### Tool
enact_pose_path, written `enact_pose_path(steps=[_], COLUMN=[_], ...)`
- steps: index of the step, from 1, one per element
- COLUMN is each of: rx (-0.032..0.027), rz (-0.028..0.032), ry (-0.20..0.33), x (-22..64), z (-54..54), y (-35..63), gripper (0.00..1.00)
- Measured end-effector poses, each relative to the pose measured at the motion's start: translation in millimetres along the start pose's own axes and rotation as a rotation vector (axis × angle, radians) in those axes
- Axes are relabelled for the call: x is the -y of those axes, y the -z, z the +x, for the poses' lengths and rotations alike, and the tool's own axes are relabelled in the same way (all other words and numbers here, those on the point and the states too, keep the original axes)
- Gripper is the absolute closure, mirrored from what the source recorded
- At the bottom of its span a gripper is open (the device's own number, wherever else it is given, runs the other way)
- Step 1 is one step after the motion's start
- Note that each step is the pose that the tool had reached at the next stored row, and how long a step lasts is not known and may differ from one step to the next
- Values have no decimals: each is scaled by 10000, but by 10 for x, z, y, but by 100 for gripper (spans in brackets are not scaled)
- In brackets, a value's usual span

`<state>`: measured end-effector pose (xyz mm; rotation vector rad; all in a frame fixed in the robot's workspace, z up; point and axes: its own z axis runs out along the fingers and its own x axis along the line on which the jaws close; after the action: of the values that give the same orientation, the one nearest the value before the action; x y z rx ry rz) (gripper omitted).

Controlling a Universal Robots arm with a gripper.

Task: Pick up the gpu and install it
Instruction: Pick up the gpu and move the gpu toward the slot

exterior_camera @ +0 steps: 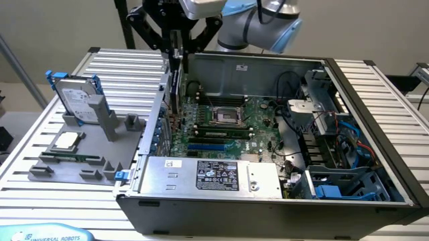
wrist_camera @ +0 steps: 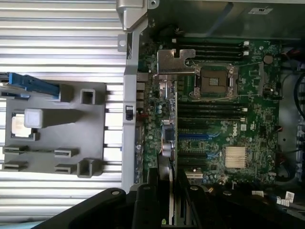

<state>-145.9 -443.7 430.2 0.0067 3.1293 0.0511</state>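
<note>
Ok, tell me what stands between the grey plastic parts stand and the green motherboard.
The computer case's upright grey metal wall separates the stand from the motherboard; the wrist view shows it plainly.

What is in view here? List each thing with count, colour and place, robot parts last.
computer case: one, dark grey, open, on the table.
motherboard: one, green, inside the case.
power supply: one, silver, inside the case's near edge.
gpu: one, dark with silver bracket, edge-on above the motherboard, in the claw.
hard drive: one, silver with blue rails, upright in the holder.
holder: one, grey, on the table beside the case.
table: one, pale slatted metal, under everything.
claw: one, black, shut on the gpu.
arm: one, grey and light blue, above the case.
</note>
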Motion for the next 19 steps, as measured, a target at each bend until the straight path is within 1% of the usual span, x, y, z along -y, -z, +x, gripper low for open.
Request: enact_pose_path(steps=[6,16,19], rx=[0,-4,-16], rz=[35,46,52], ry=[0,0,0], x=[2,1,-7], z=[-270,-724,-858], y=[-102,-289,-340], gripper=[74,74,74])
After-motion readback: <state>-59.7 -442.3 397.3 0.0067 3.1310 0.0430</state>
